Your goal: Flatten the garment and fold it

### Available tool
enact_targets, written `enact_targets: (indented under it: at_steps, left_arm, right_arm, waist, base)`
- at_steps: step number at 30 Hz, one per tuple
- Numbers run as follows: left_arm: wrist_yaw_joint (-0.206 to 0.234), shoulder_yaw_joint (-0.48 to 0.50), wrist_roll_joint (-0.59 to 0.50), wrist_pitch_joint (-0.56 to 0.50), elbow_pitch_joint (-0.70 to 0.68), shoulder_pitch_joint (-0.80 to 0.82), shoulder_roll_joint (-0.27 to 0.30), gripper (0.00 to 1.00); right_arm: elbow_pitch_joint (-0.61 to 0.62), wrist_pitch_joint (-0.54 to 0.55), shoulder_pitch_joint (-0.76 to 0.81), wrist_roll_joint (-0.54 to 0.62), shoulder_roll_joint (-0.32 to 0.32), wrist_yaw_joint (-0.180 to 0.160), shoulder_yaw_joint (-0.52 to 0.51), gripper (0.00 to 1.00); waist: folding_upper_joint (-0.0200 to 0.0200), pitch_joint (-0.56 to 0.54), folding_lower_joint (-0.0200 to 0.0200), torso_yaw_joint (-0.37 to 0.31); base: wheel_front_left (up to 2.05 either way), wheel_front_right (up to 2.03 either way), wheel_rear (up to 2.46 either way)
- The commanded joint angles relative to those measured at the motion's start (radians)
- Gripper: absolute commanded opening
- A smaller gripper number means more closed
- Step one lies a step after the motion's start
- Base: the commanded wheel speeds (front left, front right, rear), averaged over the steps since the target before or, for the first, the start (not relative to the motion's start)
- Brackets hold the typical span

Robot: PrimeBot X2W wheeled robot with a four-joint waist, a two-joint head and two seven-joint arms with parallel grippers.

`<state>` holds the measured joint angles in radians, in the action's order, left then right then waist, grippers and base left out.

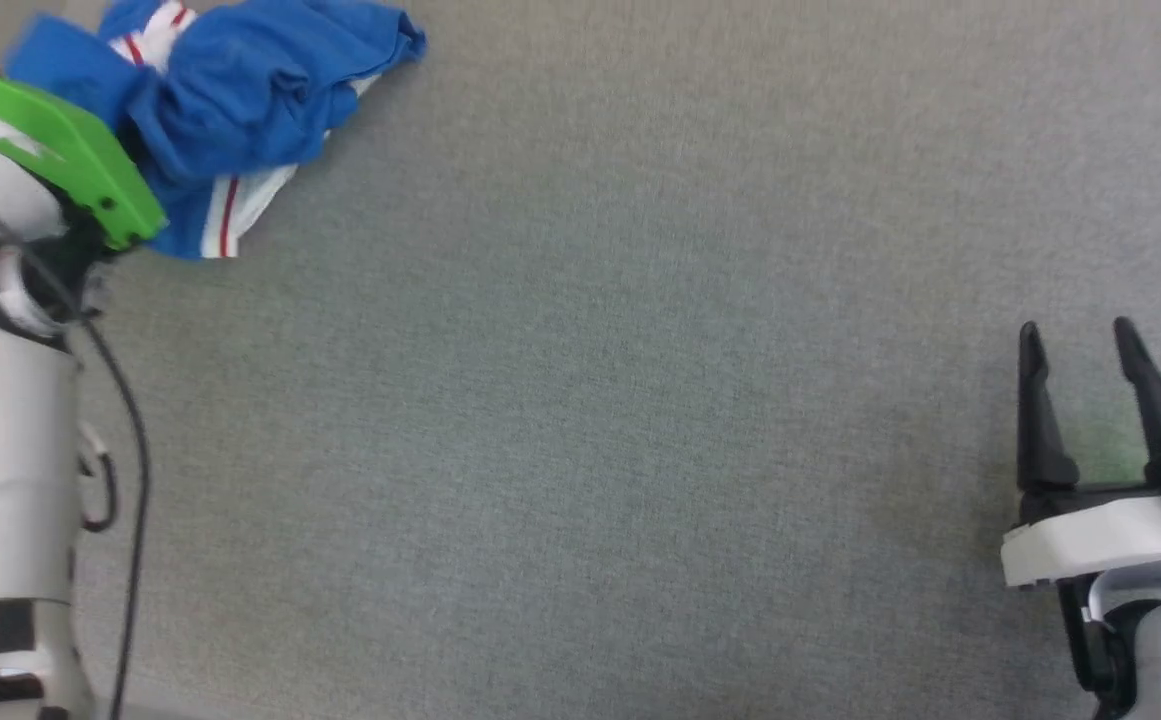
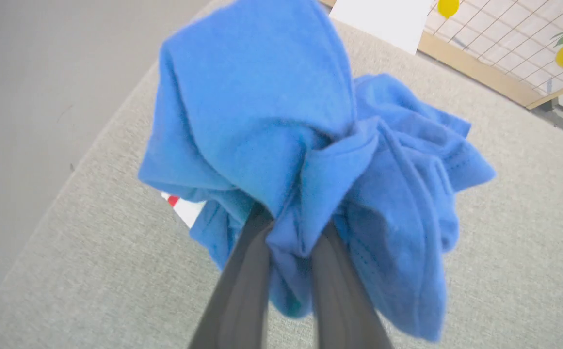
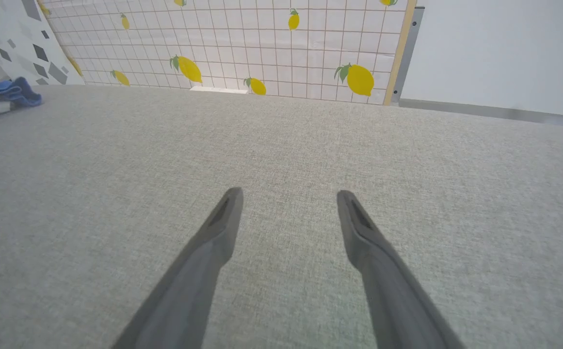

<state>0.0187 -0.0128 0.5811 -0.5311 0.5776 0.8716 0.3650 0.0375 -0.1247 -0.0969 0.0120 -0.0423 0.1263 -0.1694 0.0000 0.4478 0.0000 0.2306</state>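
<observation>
the crumpled royal-blue jersey t-shirt (image 1: 240,100) with red-striped white trim sits bunched at the far left of the grey woven table (image 1: 590,400). the left gripper (image 2: 291,228) is pinched on a blue fold. the right gripper (image 3: 288,196) stands fingers apart, well away. likely best: drag it centreward, low and slow, so the cloth spreads.

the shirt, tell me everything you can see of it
The shirt is a crumpled royal-blue bundle of soft knit cloth, with white parts edged in red stripes showing at its top and lower edge. It lies bunched, not flattened, at the far left of the grey cloth surface. The left gripper is shut on a fold of the blue cloth.
</observation>
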Motion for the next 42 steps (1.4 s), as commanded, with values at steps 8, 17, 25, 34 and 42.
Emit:
enact_targets:
  at_steps: [8, 17, 25, 34, 42]
  left_arm:
    - [-0.052, -0.016, -0.049, 0.111, -0.016, 0.101, 0.063, 0.00]
    - [-0.091, -0.083, -0.086, 0.112, -0.046, 0.218, 0.072, 0.00]
    - [-0.128, -0.152, -0.060, 0.100, -0.046, 0.248, 0.020, 0.00]
    - [-0.148, -0.287, 0.012, 0.086, -0.063, 0.219, -0.098, 0.00]
    - [-0.149, -0.432, 0.081, 0.069, -0.106, 0.147, -0.168, 0.00]
  right_arm:
    - [-0.096, -0.048, 0.030, -0.053, -0.002, 0.004, 0.018, 1.00]
    - [-0.191, -0.091, 0.046, -0.103, -0.002, 0.004, 0.041, 1.00]
    - [-0.244, -0.114, 0.044, -0.122, -0.002, 0.004, 0.038, 1.00]
    - [-0.271, -0.126, 0.051, -0.115, -0.002, 0.004, 0.000, 1.00]
    - [-0.279, -0.131, 0.054, -0.119, -0.002, 0.004, -0.014, 1.00]
  waist:
    - [0.0000, -0.183, 0.0000, -0.011]
    - [0.0000, -0.299, 0.0000, -0.051]
    - [0.0000, -0.359, 0.0000, -0.108]
    - [0.0000, -0.402, 0.0000, -0.209]
    - [0.0000, -0.390, 0.0000, -0.303]
  base:
    - [0.00, 0.00, 0.00]
    - [0.00, 0.00, 0.00]
    - [0.00, 0.00, 0.00]
    - [0.00, 0.00, 0.00]
    - [0.00, 0.00, 0.00]
